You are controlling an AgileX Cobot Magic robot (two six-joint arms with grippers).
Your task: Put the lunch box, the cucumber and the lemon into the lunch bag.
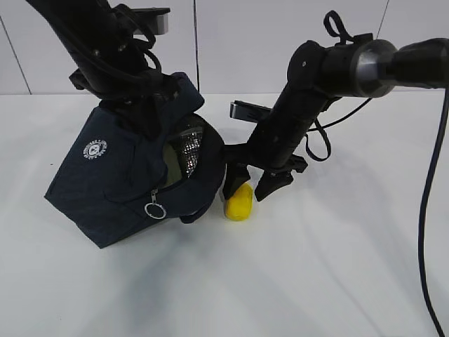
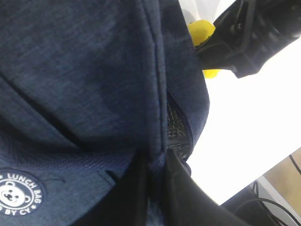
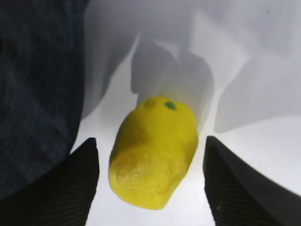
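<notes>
Right gripper (image 3: 150,183): jaws apart, straddling the lemon (image 3: 154,150), no contact yet. Lemon: on the table, just right of the lunch bag (image 1: 133,172); likely light, firm, rounded, prone to roll; grip across its middle. Left gripper (image 2: 155,188): pinched on bag fabric.

From my left wrist I read a round white patch (image 2: 19,193) on the bag (image 2: 84,80), near left: "LUNCH BAG" arched over a bear's face, then "BY CY" beneath. Looking from outside, the same patch (image 1: 92,149) sits on the bag's left side, its letters too small to read.
</notes>
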